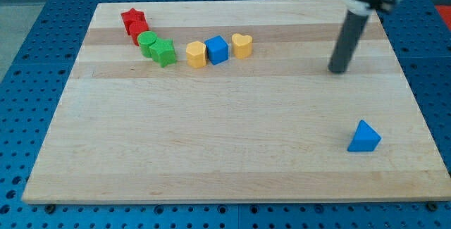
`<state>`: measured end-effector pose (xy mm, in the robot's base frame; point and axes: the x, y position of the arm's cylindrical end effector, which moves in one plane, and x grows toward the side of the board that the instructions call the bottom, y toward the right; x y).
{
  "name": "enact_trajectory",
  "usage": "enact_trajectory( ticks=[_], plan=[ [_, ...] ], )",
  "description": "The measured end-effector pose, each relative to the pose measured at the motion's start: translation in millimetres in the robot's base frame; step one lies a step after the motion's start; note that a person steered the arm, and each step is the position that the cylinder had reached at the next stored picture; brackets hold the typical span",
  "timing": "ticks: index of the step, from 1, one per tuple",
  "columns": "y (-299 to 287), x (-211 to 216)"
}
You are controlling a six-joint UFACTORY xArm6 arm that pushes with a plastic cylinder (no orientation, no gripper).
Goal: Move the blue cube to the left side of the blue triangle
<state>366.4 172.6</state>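
My tip is seen resting on the wooden board toward the view's upper right, touching no block; being a bare rod, it has hold of nothing. The blue cube is found well off to the view's left of my tip, at roughly the same height in the view, wedged in a short row between two yellow blocks: a yellow heart on its near side toward my tip, and a second yellow block on its far side, whose shape is a hexagon. Both appear to touch the cube or sit just beside it. Farther still to the view's left, a green star and a rounder green block are clustered together, and beyond them a red star sits against another red block. The blue triangle lies alone toward the view's bottom from my tip, slightly to the view's right, well apart from it.
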Motion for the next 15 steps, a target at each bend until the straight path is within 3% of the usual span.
enact_trajectory(
  ticks=[1, 2, 3, 5, 8, 9, 11, 13, 14, 15],
  plan=[
    [-25, -59],
    [-82, -75],
    [-154, -73],
    [-225, -58],
    [-169, -9],
    [-168, 29],
    [-186, 34],
    [-150, 133],
    [-153, 151],
    [-187, 134]
  ],
)
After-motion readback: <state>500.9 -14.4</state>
